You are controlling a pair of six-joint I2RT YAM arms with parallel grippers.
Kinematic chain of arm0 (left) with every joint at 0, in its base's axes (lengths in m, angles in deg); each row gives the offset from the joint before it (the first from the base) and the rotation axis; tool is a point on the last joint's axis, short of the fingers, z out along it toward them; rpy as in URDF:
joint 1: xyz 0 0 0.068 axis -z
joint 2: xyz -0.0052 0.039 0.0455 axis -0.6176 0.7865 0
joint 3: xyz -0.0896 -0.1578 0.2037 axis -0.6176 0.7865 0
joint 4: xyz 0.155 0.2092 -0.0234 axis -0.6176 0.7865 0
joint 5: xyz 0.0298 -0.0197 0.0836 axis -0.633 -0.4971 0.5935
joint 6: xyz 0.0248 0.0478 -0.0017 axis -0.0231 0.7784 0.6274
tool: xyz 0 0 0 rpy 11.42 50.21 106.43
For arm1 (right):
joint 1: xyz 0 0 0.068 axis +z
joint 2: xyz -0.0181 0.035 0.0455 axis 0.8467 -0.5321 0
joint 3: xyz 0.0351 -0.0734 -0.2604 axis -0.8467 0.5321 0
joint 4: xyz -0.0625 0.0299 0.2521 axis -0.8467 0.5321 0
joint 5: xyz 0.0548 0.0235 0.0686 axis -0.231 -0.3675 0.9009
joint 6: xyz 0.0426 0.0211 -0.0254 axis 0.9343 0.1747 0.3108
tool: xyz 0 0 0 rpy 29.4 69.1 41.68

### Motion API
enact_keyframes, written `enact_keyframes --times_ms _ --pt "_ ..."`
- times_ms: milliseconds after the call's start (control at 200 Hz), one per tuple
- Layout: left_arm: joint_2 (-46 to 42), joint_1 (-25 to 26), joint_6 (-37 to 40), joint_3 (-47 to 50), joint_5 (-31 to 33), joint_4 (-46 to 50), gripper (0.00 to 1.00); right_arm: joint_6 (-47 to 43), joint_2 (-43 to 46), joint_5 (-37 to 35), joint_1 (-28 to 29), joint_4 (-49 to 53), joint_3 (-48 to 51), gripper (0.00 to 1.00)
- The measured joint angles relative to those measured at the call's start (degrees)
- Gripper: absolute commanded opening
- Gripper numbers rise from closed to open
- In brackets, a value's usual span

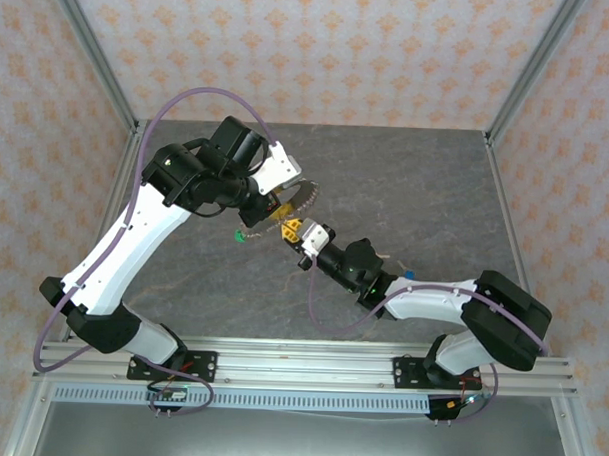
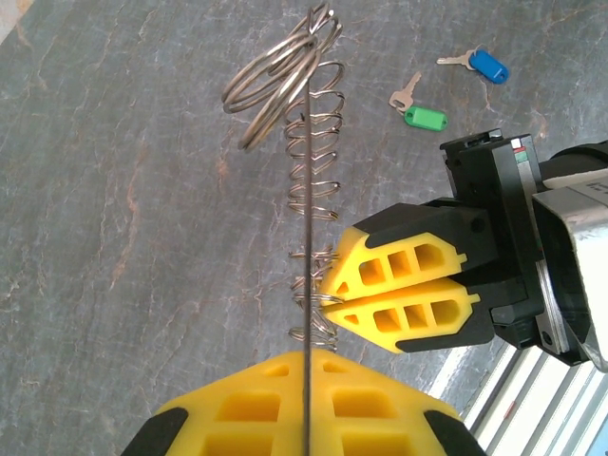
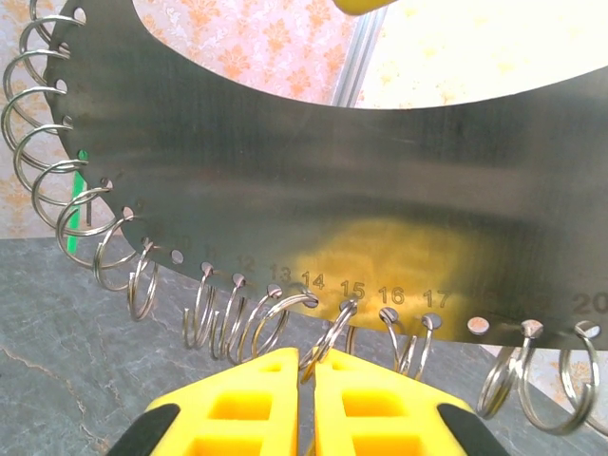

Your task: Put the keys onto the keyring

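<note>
The keyring (image 3: pixel 332 190) is a thin grey metal plate with numbered holes, fringed with small split rings. My left gripper (image 2: pixel 309 359) is shut on the plate's edge and holds it on edge above the table; it appears edge-on as the keyring (image 2: pixel 309 190). My right gripper (image 3: pixel 307 359) has its yellow fingers nearly together on the small split ring (image 3: pixel 334 334) at hole 15. From above, the two grippers meet at the keyring (image 1: pixel 307 196). Two keys lie on the table: a green-tagged key (image 2: pixel 424 118) and a blue-tagged key (image 2: pixel 488 65).
The grey stone-patterned table (image 1: pixel 406 192) is bounded by slanted metal frame posts (image 1: pixel 100 71) and papered walls. An aluminium rail (image 1: pixel 300 363) runs along the near edge. The green-tagged key (image 1: pixel 240 236) and the blue-tagged key (image 1: pixel 410 275) lie beside the right arm.
</note>
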Motion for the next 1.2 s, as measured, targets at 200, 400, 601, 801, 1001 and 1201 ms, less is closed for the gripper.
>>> enact_keyframes --times_ms 200,400,601,801,1001,1201 --pt "0.0 0.0 -0.2 0.0 0.0 0.0 0.00 0.1 0.1 -1.1 0.0 0.5 0.0 0.00" --pt "0.0 0.0 -1.2 0.0 1.3 -0.4 0.00 -0.2 0.4 -3.1 0.1 -0.1 0.6 0.00" --pt "0.0 0.7 -3.0 0.1 1.5 -1.2 0.00 -0.3 0.7 -2.8 0.1 -3.7 3.0 0.05" --pt "-0.1 0.7 -3.1 0.7 1.6 -1.4 0.00 -0.1 0.8 -1.0 0.1 -3.3 3.7 0.14" --pt "-1.4 0.7 -3.0 1.6 1.5 -1.7 0.00 0.0 4.5 0.2 0.1 2.8 4.3 0.16" --pt "-1.9 0.7 -3.0 1.6 1.5 -1.9 0.00 0.0 7.2 1.1 0.1 3.8 4.0 0.17"
